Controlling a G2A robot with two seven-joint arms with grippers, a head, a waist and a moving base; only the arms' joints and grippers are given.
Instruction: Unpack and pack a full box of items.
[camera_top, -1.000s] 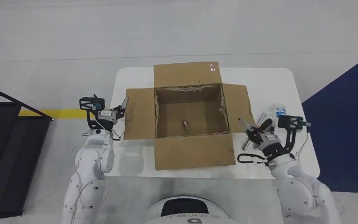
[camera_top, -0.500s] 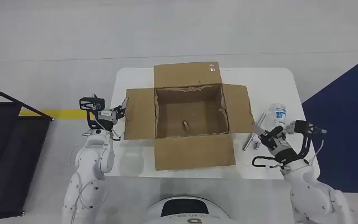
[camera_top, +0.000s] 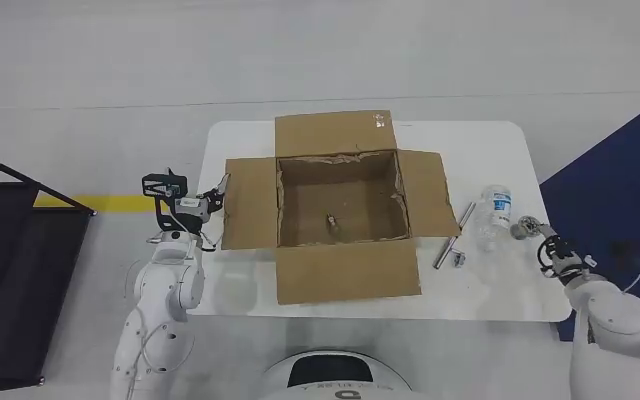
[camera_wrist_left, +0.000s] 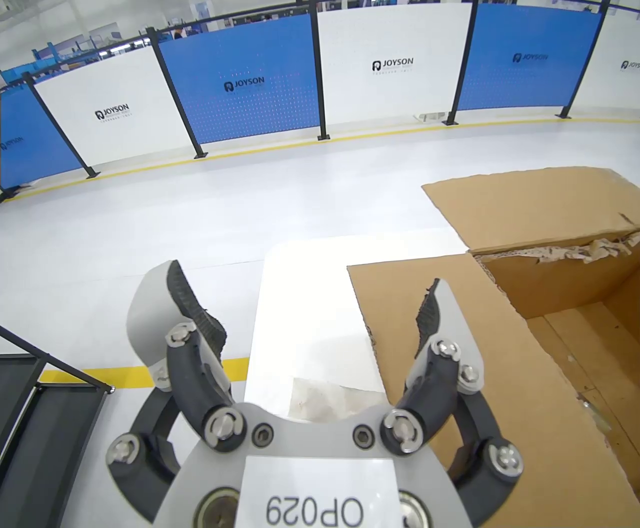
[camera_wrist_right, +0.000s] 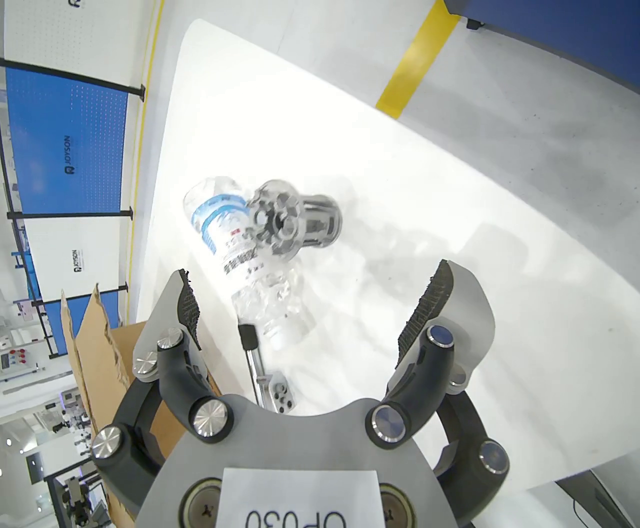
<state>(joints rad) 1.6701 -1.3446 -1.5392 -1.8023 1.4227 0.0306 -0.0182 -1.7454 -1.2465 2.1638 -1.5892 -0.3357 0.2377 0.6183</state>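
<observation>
Top view has the right gripper (camera_wrist_right: 315, 285), fingers apart and empty, over the table's (camera_top: 500, 150) near right edge, then a metal part (camera_top: 522, 230), bottle (camera_top: 492, 213) and rod (camera_top: 452, 238) lying right of the open box (camera_top: 345, 272), which holds one small item (camera_top: 331, 220), and the left gripper (camera_wrist_left: 305, 290), spread and empty, beside the box's left flap.

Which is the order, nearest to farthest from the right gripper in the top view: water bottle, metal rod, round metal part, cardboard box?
From the right gripper:
1. Round metal part, just beside it, near the table's right edge.
2. Water bottle, lying a little further in.
3. Metal rod, left of the bottle.
4. Cardboard box, in the table's middle.
</observation>
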